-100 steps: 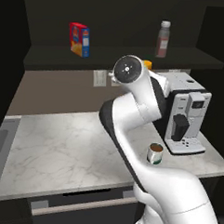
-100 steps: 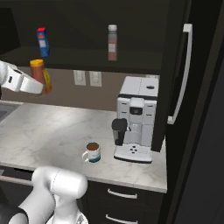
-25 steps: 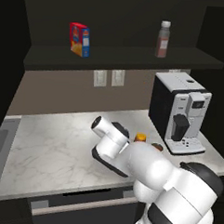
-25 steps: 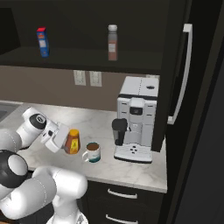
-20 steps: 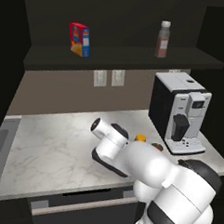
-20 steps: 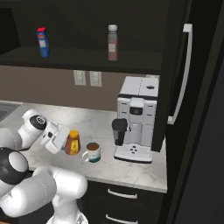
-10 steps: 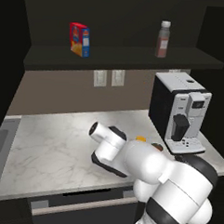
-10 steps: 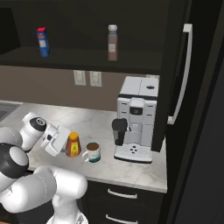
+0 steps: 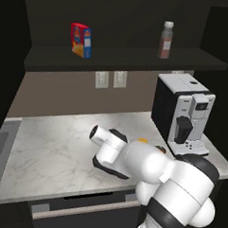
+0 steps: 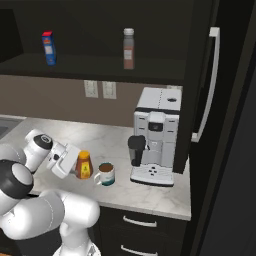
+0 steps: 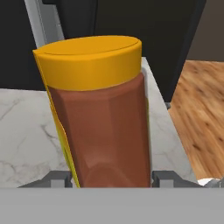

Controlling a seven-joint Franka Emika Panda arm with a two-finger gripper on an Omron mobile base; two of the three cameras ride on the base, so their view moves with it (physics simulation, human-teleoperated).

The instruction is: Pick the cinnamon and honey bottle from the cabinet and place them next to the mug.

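Note:
The honey bottle, amber with a yellow cap, stands upright at counter level just left of the white mug. My gripper reaches in from the left and is shut on it. In the hand view the honey bottle sits between my gripper's two fingertips. A sliver of its cap peeks over my arm in the left base view. The cinnamon stands upright on the shelf of the dark cabinet. I cannot tell whether the honey bottle's base touches the counter.
A red-blue box stands on the shelf left of the cinnamon. A coffee machine stands right of the mug. A sink lies at the counter's left end. The marble counter has free room left of my arm.
The gripper has sunk slightly with the honey bottle beside the mug. The mug, cinnamon and box have not moved.

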